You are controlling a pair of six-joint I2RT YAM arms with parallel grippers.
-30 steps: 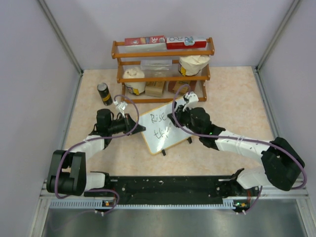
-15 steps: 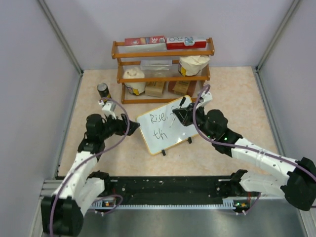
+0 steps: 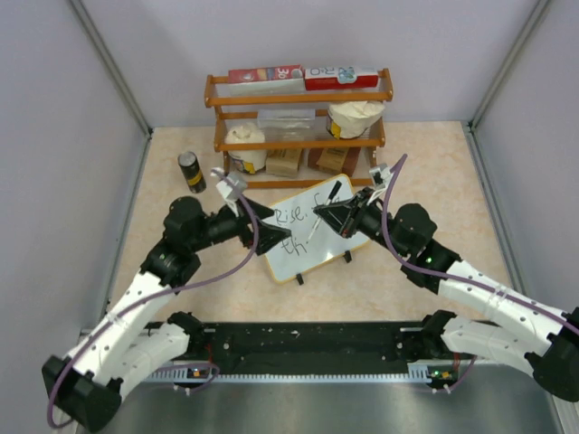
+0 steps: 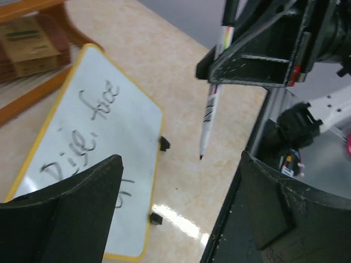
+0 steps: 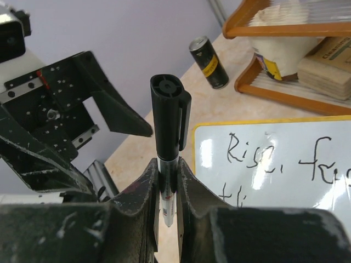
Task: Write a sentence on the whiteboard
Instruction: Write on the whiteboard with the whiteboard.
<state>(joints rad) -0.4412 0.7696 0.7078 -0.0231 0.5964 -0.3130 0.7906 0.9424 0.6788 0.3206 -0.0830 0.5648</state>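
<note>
The whiteboard (image 3: pixel 303 258), at 6 o'clock from the shelf (image 3: pixel 298 143), seems unheld, the left gripper (image 3: pixel 261 220) gaping open at its 9 o'clock, so the marker (image 5: pixel 169 118) clamped in the right gripper (image 3: pixel 342 214) may shove it mid-stroke.

Pale lilac walls (image 3: pixel 289 36) enclose a beige speckled tabletop (image 3: pixel 434 167).

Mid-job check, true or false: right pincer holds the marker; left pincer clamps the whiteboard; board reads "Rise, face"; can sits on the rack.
The right pincer is shut on the black-capped white marker. True.
The left pincer clamps the small wood-framed whiteboard. False: wide open, holding nothing.
The black handwritten sentence includes "Rise, face". True.
The dark cylindrical can sits on the orange wooden rack. False: it stands on the beige table, left of it.
</note>
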